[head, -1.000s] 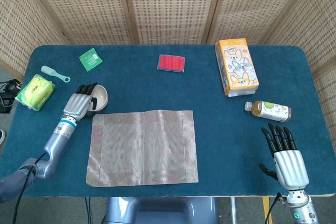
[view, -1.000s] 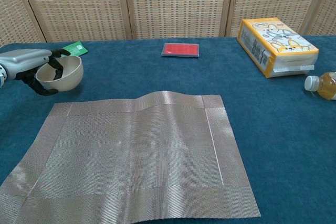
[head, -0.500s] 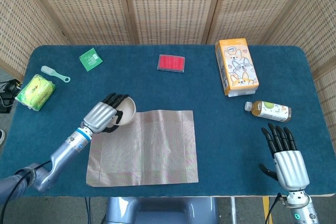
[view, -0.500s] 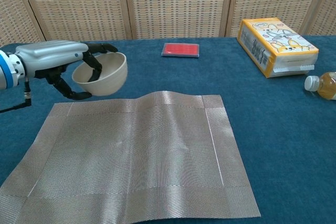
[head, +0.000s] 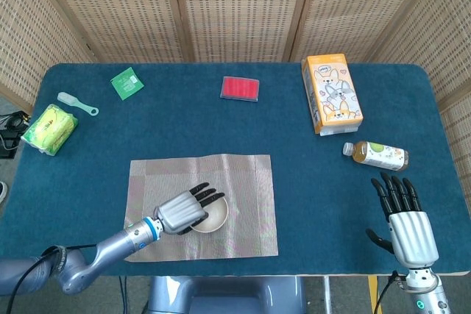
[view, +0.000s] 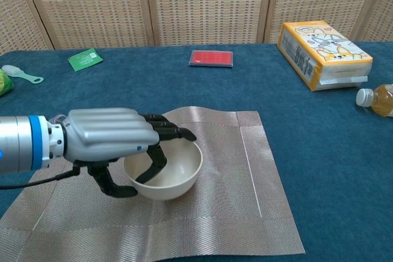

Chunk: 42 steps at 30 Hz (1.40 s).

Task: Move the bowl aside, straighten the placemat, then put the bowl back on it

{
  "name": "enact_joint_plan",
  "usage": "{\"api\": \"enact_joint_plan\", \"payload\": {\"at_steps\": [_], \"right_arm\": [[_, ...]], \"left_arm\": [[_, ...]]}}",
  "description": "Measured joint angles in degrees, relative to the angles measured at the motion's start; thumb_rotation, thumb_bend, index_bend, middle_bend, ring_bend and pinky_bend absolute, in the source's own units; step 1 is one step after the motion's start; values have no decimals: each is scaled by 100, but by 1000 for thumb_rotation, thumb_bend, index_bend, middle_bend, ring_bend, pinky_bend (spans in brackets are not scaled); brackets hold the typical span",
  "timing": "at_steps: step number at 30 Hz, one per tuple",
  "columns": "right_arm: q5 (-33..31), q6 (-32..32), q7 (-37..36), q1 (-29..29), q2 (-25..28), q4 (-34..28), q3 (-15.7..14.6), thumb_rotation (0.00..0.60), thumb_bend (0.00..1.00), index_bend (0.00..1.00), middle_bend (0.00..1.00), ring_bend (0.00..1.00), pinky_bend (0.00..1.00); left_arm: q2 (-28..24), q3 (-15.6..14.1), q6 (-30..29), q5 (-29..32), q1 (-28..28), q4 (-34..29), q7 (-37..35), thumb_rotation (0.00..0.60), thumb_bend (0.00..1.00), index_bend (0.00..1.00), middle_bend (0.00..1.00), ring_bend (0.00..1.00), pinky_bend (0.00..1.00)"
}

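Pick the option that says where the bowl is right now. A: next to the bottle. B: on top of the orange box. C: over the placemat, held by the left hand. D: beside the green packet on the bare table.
C: the left hand grips the bowl by its rim over the placemat; whether the bowl already rests on the mat cannot be told.

Bare table lies around the placemat; the bottle and carton crowd the right.

Both hands — left hand, right hand — have silver metal backs and black fingers; a blue-and-white band rings the left wrist.
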<state>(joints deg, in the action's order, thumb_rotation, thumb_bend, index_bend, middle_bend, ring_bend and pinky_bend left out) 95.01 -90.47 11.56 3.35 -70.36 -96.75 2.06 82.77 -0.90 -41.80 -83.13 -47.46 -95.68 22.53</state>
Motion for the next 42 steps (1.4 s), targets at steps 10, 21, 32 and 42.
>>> {"api": "enact_joint_plan", "payload": {"at_steps": [10,21,32,42], "right_arm": [[-24,1,-30,-4,24,-14,14,600,0,0,0,0,0],[0,-21,-44,-16,46,-47,8,600,0,0,0,0,0],[64,-111,-32,-51,83,-100,4,600,0,0,0,0,0],[-63,-160,194,-57,16,18,132,600,0,0,0,0,0]], "left_arm": [[391,-75,-13,512,-63,33,1115,600,273,494,0,0,0],[157,-112,-557,426,87,-290,1161,600,0,0,0,0,0],[-665,8,-1749,160,562,-841,919,600,0,0,0,0,0],[-1363,-12,-4295,334,2298,-1181,804,600,0,0,0,0,0]]}}
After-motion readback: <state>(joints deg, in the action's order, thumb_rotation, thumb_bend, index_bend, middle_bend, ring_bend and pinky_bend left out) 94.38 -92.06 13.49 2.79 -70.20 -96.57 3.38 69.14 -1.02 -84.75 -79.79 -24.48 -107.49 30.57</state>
